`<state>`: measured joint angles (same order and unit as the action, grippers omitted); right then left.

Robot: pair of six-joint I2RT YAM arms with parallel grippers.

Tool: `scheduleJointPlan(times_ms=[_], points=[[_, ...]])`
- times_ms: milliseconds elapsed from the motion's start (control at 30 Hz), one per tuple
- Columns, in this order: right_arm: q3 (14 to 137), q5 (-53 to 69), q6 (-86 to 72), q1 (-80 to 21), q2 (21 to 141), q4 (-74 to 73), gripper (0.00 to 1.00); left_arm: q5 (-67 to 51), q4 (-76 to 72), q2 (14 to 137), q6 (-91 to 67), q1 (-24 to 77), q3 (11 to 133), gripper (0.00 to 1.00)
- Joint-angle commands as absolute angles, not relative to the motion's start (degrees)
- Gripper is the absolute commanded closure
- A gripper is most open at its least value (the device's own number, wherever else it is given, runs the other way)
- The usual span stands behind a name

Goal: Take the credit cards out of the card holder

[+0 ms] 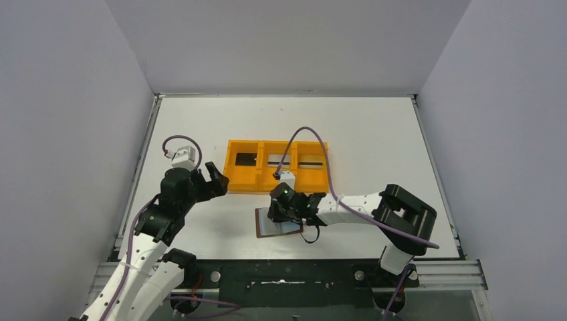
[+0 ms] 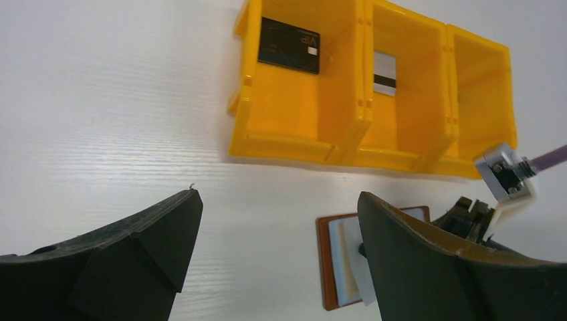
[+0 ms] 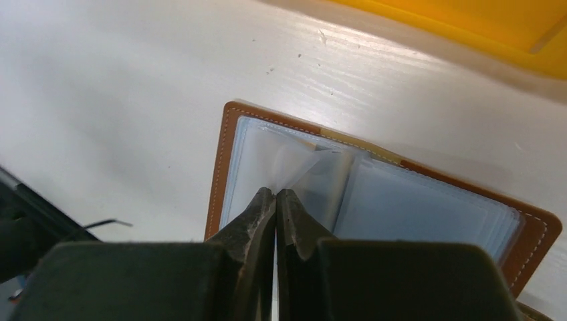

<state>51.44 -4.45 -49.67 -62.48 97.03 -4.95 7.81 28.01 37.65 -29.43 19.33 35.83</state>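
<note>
Left claw (image 1: 216, 179) of mine hung spread and empty over the bench (image 1: 200, 127), just beside the left end of the tray (image 1: 247, 184) and well apart from the card holder (image 3: 414, 200).

In the tray, going across, the black card (image 2: 289, 45) lay in the left compartment, the grey card (image 2: 384, 72) in the middle one, and a third card (image 1: 309, 162), pale with a dark stripe, in the right one.

Nearer my bases than the tray, the card holder lay open and flat on the bench, its long side running roughly left to right and its clear pockets facing up. My right claw (image 3: 275, 195) was right on it, coming in from the right towards its left end. The fingers were pressed together, and a thin clear leaf of the pockets seemed to be pinched and lifted at the tips. I could make out no card in the pockets that showed.

I judged that any further move on the holder belonged to the right arm, with most of the pockets lying to the right of its tips.
</note>
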Motion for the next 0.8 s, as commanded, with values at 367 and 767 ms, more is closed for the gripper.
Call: scheduleJointPlan(times_ms=[367, 767], points=[[30.6, 12.4, -58.8, -54.0, 87.8, 38.4, 0.98, -23.6, 11.3, 48.4, -39.7, 19.5, 31.4, 0.28], [23.4, 14.0, -62.8, -49.1, 87.9, 45.3, 0.94, -25.2, 2.8, 59.1, -43.8, 29.9, 30.0, 0.38]])
